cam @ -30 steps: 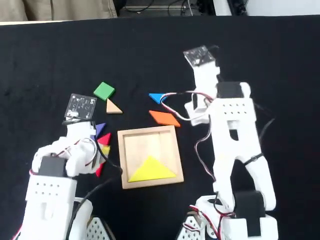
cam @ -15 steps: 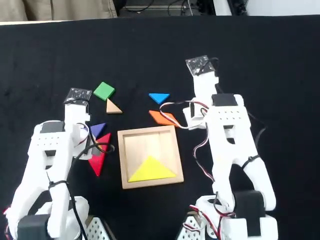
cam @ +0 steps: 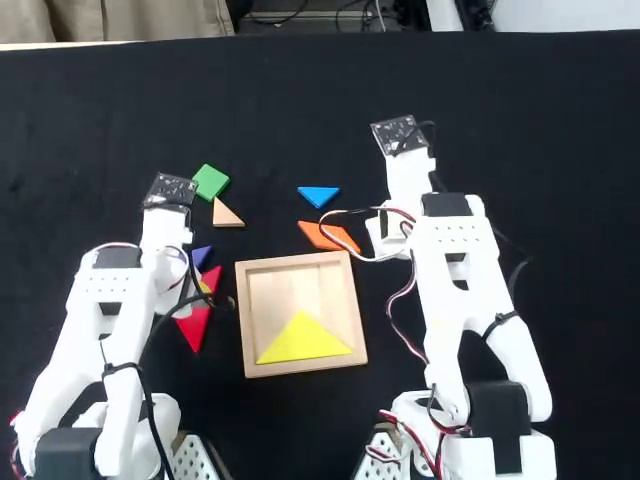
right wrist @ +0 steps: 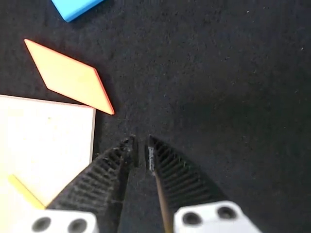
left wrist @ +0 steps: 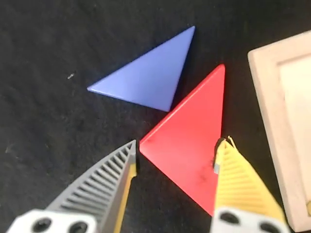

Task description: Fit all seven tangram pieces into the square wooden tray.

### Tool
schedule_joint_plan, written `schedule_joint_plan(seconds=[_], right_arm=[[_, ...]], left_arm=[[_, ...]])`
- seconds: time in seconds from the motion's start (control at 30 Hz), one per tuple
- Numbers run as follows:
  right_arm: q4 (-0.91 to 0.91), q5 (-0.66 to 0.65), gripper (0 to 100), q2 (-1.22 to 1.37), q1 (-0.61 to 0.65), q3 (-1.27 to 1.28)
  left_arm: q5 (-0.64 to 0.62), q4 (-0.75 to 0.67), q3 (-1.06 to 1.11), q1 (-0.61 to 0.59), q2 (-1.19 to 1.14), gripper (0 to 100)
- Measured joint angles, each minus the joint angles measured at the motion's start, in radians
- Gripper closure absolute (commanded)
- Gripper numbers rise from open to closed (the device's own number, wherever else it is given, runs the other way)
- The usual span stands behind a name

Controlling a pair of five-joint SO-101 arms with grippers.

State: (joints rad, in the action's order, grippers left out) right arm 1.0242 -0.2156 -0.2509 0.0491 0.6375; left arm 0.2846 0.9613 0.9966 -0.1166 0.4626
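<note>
The left gripper hangs spread wide over the red triangle, which lies just left of the tray in the high view. The piece lies flat, so I'd worry a pinch across its slanted edges squirts it into the purple triangle just beside it. The right gripper sits pinched together on nothing, near the orange piece.

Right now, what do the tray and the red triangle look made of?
Tray: pale bare-looking wood, going by its light matte face and raised rim. Red triangle: maybe painted wood or plastic; flat, even colour, smooth with a faint scuff.
</note>
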Motion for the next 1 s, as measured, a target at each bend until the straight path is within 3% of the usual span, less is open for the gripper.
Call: schedule_joint_plan(seconds=[0.33,0.63,0.83,1.0], right_arm=[[0.0,0.0,94.9,0.0,0.0,0.002],[0.0,0.0,94.9,0.0,0.0,0.011],[0.0,0.0,94.9,0.0,0.0,0.014],[0.0,0.0,94.9,0.0,0.0,0.014]], left_arm=[[0.005,-0.009,0.014,0.002,-0.081,74],[0.006,0.031,-0.164,0.003,-0.299,74],[0.005,0.032,-0.169,0.002,-0.296,73],[0.005,0.114,-0.167,0.0,-0.218,66]])
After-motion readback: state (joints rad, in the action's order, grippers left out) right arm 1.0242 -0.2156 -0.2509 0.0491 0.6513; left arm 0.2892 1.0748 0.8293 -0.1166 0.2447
